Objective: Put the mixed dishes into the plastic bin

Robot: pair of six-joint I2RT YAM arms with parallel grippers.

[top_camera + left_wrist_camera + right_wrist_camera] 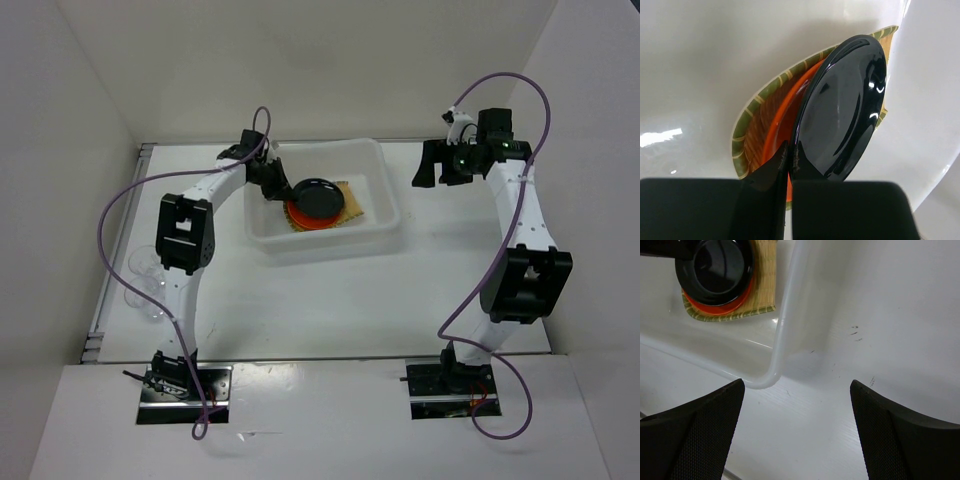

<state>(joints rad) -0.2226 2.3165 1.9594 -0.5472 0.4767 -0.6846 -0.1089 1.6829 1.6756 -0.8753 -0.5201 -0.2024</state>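
The plastic bin (pixel 330 240) stands mid-table. Inside lies the bamboo tray (pixel 352 205) with the orange plate (pixel 299 216) on it. My left gripper (pixel 276 190) reaches into the bin's left side and is shut on the rim of the black plate (pixel 318 198), held tilted over the orange plate. In the left wrist view the gripper (pixel 790 150) pinches the black plate (pixel 842 107) above the orange plate (pixel 782 127) and tray (pixel 752 120). My right gripper (pixel 432 165) is open and empty, right of the bin. A clear glass cup (pixel 142 262) sits at the table's left edge.
The right wrist view shows the bin's rim corner (pixel 782 330), the stacked black plate (pixel 715 265) and tray (pixel 762 290), and bare table under the open gripper (pixel 797 390). White walls enclose the table. Purple cables loop over both arms.
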